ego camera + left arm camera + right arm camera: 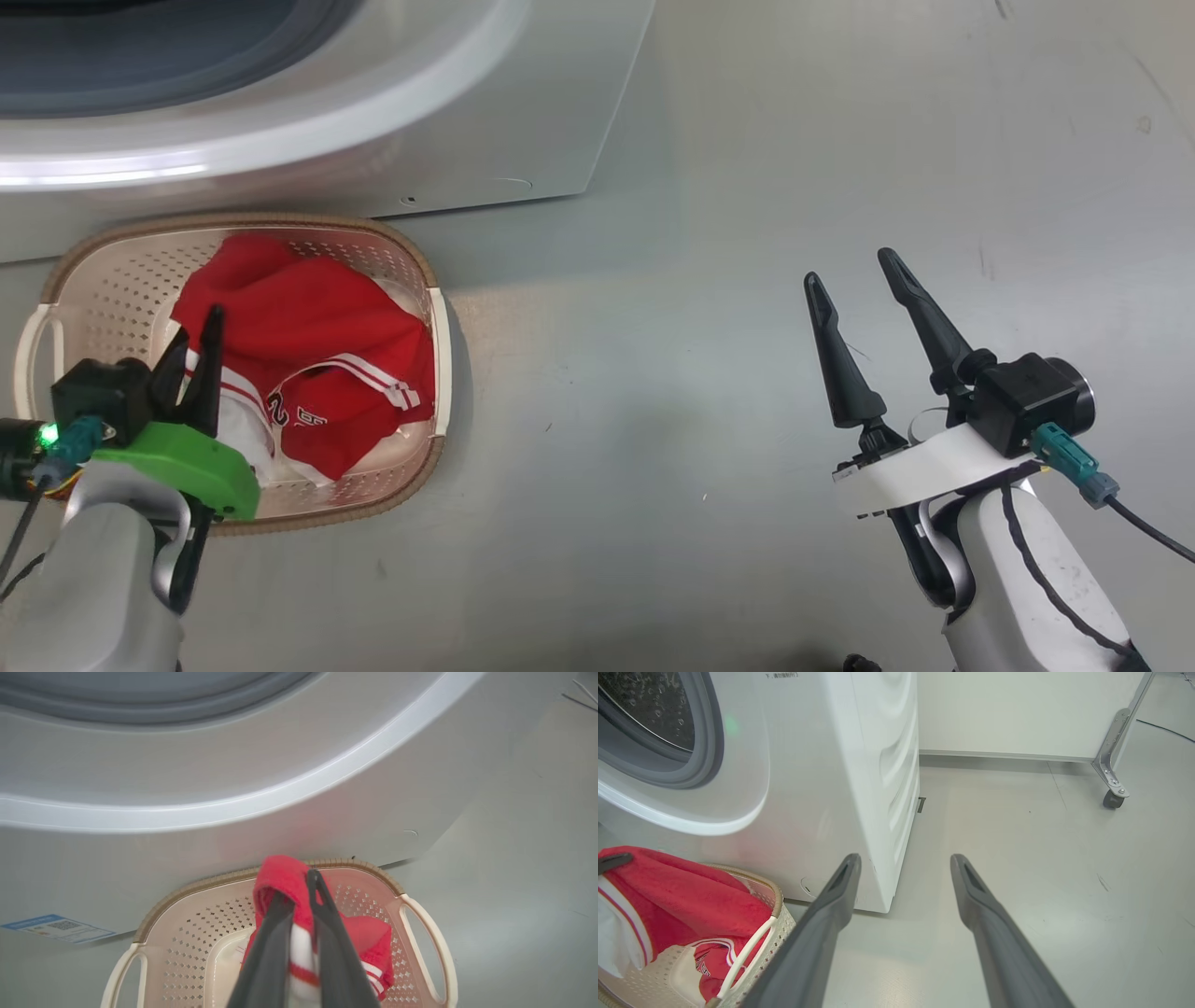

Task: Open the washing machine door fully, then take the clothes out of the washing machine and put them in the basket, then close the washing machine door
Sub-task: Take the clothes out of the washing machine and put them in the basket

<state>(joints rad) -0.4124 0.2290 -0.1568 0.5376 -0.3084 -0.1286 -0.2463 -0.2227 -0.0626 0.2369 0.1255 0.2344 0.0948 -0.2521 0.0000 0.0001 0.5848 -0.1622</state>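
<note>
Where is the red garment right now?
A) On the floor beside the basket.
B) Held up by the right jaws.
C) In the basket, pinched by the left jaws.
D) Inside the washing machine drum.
C: the clothes lie in the basket, and the left gripper has its jaws shut on a fold.

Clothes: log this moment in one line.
left gripper shut on clothes | clothes partly in basket | right gripper open, empty

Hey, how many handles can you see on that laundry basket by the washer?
2. One white loop handle is on the basket's end at the robot's left; the other handle is on the end facing the open floor. None seems hidden.
</note>
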